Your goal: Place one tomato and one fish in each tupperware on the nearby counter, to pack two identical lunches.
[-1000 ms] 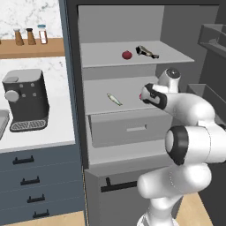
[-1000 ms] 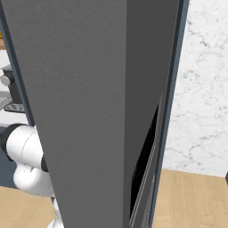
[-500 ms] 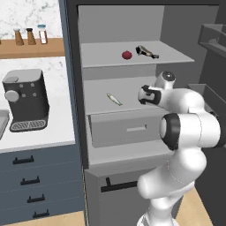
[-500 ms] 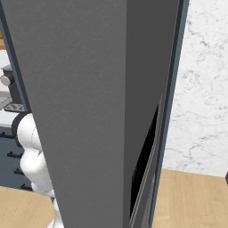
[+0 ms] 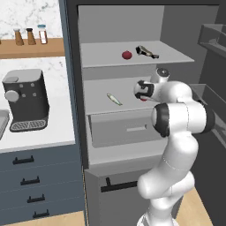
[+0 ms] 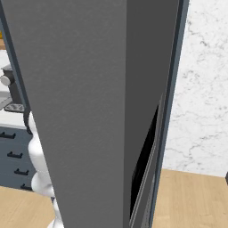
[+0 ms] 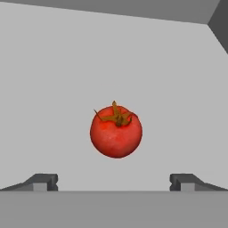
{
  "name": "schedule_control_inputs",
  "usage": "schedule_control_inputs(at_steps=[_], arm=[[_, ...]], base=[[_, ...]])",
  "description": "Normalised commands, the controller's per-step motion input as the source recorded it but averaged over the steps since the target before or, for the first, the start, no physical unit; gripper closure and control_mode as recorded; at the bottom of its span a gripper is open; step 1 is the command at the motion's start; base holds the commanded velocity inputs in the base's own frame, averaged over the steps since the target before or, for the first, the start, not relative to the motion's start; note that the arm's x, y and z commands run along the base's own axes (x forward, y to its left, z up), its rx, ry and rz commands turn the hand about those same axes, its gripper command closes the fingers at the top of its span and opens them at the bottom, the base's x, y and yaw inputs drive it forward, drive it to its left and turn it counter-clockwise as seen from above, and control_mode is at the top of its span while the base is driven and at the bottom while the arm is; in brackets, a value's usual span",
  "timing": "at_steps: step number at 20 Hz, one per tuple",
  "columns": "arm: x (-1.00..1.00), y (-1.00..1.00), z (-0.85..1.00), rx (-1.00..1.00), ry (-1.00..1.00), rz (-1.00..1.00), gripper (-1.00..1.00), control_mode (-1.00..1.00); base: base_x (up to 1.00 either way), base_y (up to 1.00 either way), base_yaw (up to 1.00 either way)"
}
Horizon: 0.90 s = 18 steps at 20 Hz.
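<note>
A glossy red tomato (image 7: 116, 132) with a brown stem lies on the grey middle shelf of the open fridge, straight ahead of my gripper (image 7: 114, 182). The jaws are open, wider than the tomato and a little short of it. In the left base view the gripper (image 5: 140, 93) reaches into that shelf and hides most of this tomato (image 5: 144, 98). A pale slender fish (image 5: 114, 99) lies on the same shelf to the left. On the top shelf sits a second tomato (image 5: 127, 55). The white counter (image 5: 44, 137) lies left of the fridge. The tupperware is out of view.
A dark slender item (image 5: 147, 51) lies beside the top-shelf tomato. A closed grey drawer (image 5: 126, 130) sits below the middle shelf. A black coffee machine (image 5: 25, 100) stands on the counter. The grey fridge door (image 6: 89, 111) stands close before the right base camera.
My hand has moved left and deeper into the middle shelf, toward the tomato, while the elbow swung in front of the fridge. The jaws stayed open.
</note>
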Motion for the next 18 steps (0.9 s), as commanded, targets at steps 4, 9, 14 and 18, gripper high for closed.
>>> schedule_control_inputs(at_steps=[4, 9, 14, 18], arm=[[0.02, -0.01, -0.19, 0.0, 0.0, 0.0, -1.0, -1.0], [0.19, 0.0, -0.06, 0.0, 0.0, 0.0, -1.0, -1.0], [0.16, 0.0, -0.06, 0.0, 0.0, 0.0, -1.0, -1.0], [0.08, 0.0, -0.01, 0.0, 0.02, 0.0, -1.0, -1.0]], base=[[0.0, 0.0, 0.0], [0.0, 0.0, 0.0], [0.0, 0.0, 0.0], [0.0, 0.0, 0.0]])
